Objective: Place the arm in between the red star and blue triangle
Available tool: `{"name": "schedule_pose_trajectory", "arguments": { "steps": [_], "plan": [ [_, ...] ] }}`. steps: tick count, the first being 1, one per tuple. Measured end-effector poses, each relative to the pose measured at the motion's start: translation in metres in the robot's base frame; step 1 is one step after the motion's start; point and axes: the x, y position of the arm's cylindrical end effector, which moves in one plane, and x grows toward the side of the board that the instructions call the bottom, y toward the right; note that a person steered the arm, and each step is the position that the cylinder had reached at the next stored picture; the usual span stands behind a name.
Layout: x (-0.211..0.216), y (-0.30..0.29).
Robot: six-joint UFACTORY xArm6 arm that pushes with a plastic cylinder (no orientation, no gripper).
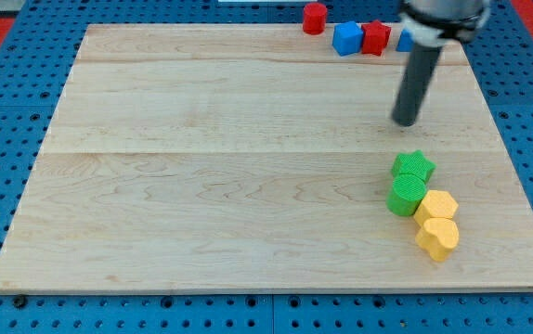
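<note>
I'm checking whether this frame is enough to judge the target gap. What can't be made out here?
- Blue block at the view's top: mostly hidden behind the rod, shape unclear.
- Red block beside it: clear enough to confirm a star.
- Gap between them: not covered by the arm.
- My tip shows, above the green blocks.

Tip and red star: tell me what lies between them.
Only bare board, in the camera view. My tip sits below and right of the red star; the stretch of board between them holds no block.

One raised camera looks down across the whole wooden board [248, 186].
</note>
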Motion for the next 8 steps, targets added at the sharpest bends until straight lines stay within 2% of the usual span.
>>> {"name": "schedule_pose_trajectory", "arguments": {
  "steps": [2,3,5,6,7,8],
  "plan": [
    [-0.148,0.104],
    [-0.182,0.093],
    [-0.184,0.081],
    [-0.184,0.000],
    [-0.184,-0.049],
    [-0.171,-0.052]
  ]
}}
